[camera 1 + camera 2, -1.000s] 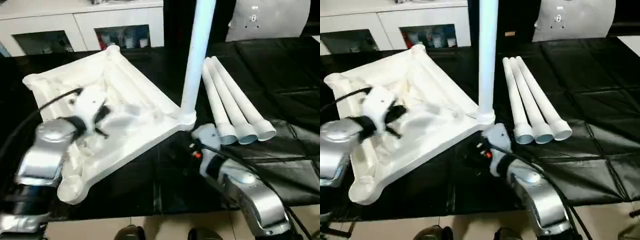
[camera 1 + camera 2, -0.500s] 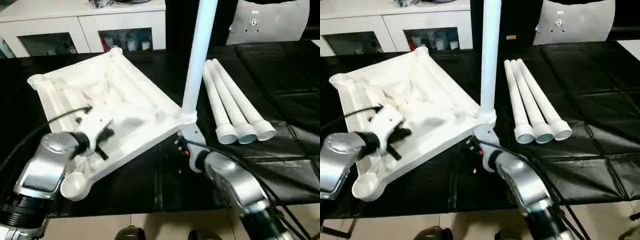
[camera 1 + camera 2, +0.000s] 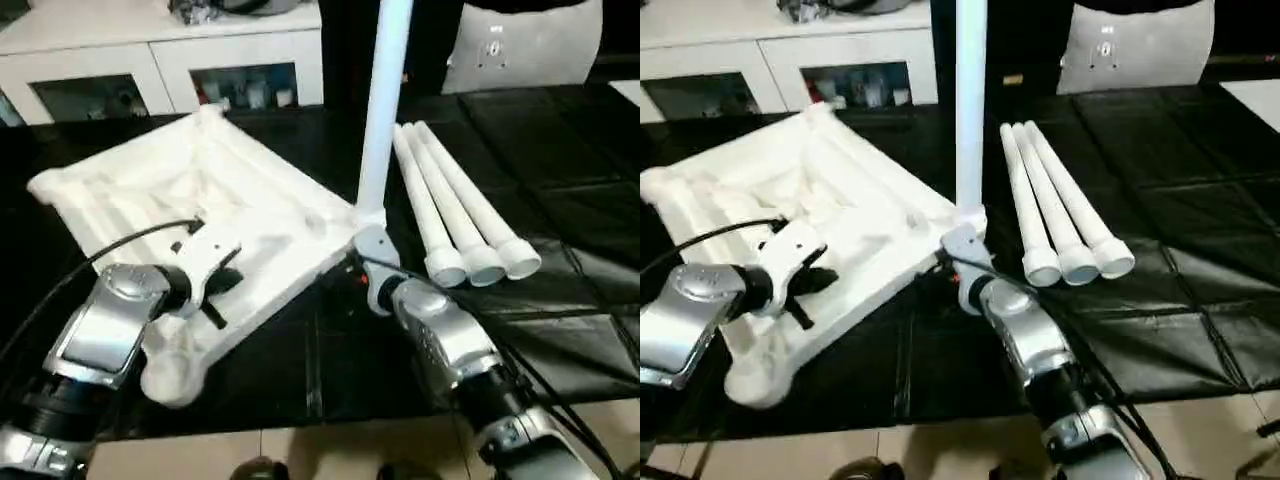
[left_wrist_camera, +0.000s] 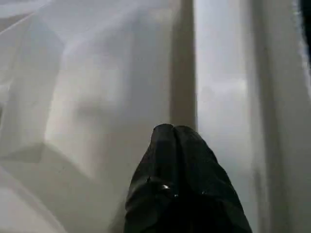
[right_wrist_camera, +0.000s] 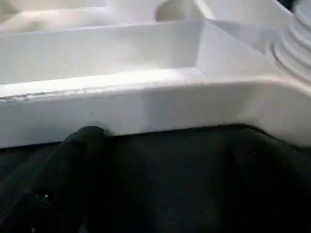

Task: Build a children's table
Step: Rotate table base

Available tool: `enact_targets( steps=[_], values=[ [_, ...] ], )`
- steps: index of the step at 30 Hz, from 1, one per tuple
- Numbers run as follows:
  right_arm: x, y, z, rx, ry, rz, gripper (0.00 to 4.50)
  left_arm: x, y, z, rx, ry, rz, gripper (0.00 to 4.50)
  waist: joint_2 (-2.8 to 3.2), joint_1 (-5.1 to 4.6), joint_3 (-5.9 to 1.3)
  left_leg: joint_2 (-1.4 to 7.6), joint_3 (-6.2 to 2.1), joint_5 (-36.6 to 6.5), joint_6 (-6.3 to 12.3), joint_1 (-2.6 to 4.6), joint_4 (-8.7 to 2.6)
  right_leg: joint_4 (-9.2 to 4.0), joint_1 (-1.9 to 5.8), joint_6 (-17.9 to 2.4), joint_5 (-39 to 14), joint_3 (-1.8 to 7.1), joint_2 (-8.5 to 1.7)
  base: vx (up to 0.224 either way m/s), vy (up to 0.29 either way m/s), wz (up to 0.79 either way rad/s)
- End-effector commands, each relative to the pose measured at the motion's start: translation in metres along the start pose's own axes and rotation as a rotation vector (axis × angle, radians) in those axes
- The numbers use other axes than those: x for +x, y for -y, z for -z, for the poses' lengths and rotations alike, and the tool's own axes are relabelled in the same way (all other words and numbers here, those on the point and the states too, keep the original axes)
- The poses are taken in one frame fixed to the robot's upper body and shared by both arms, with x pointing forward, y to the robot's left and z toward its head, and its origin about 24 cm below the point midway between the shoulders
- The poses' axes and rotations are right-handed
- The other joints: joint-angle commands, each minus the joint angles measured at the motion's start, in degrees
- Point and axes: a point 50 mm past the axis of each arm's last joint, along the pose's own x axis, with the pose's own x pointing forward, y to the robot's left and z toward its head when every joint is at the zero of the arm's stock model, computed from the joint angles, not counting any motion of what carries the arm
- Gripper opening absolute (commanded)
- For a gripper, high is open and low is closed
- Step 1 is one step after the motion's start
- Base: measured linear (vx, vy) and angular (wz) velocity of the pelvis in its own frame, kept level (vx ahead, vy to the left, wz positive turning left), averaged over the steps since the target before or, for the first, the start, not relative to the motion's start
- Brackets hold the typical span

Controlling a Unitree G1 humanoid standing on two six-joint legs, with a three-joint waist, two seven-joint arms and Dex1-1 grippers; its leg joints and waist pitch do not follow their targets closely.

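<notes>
The children's table top lies upside down on the black surface, ribbed side up. One white leg stands upright in its near right corner socket. Three more legs lie side by side to the right of it. My left gripper is shut and empty, its fingertips just over the ribbed underside. My right gripper is open and low at the top's edge beside the standing leg. One of its black fingers sits against the white rim.
A white cabinet with glass doors runs along the back. A pale grey panel stands at the back right. The black padded cover ends at a front edge close to my arms.
My right gripper has moved forward and left, up to the corner under the standing leg. My left gripper has slid nearer and right over the table top. The camera has shifted too.
</notes>
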Motion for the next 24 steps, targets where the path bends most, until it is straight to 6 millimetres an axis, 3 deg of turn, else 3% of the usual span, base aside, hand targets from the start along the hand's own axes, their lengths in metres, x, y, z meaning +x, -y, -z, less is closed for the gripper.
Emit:
enact_targets(
  steps=[1,6,8,12,17,21,24],
  values=[
    [0.007,-0.001,-0.013,-0.012,0.046,0.022,4.50,0.010,0.019,-0.008,-0.023,0.047,0.159,0.06,0.12,0.17,-4.99,2.54,-1.40,-8.2,1.44,0.70,-3.55,-3.80,3.22,-13.0,-8.3,2.97,-4.93,0.000,0.000,0.00],
    [0.015,0.007,-0.021,-0.003,0.070,0.078,4.50,0.019,0.027,-0.026,-0.048,0.140,0.216,0.06,-0.02,0.18,-5.19,2.44,-1.24,-6.4,2.48,0.58,-3.24,-3.72,3.32,-13.7,-6.5,2.90,-4.93,0.000,0.000,0.00],
    [0.016,0.008,-0.024,-0.012,0.080,0.093,4.50,0.023,0.028,-0.031,-0.043,0.161,0.202,0.06,-0.25,0.22,-5.30,2.53,-1.27,-5.5,2.98,0.46,-3.21,-3.47,3.55,-13.7,-5.4,2.90,-4.98,0.000,0.000,0.00],
    [0.018,0.009,-0.029,-0.017,0.103,0.114,4.50,0.028,0.024,-0.040,-0.044,0.224,0.131,0.06,-0.10,0.24,-5.30,2.56,-1.23,-5.5,3.78,0.50,-3.12,-3.58,3.47,-13.7,-5.4,2.77,-4.92,0.000,0.000,0.00],
    [0.013,0.007,-0.030,-0.033,0.141,0.092,4.50,0.011,0.018,-0.045,0.028,0.273,0.119,0.06,-0.26,0.27,-5.25,2.74,-1.32,-6.0,3.90,0.34,-3.27,-3.53,3.60,-13.3,-6.5,2.78,-5.07,0.000,0.000,0.00],
    [0.009,0.005,-0.027,-0.028,0.145,0.075,4.50,-0.003,0.017,-0.040,0.061,0.256,0.155,0.06,-0.18,-0.33,-4.97,2.71,-1.21,-6.5,4.04,0.49,-3.39,-3.61,3.28,-13.1,-7.8,2.78,-4.80,0.000,0.000,0.00],
    [0.007,0.002,-0.021,-0.021,0.141,0.064,4.50,-0.021,0.020,-0.032,0.114,0.221,0.250,0.06,-0.02,-0.28,-4.79,2.82,-1.34,-8.7,2.80,0.61,-3.62,-3.82,3.24,-12.6,-11.4,2.81,-4.91,0.000,0.000,0.00]
  ],
)
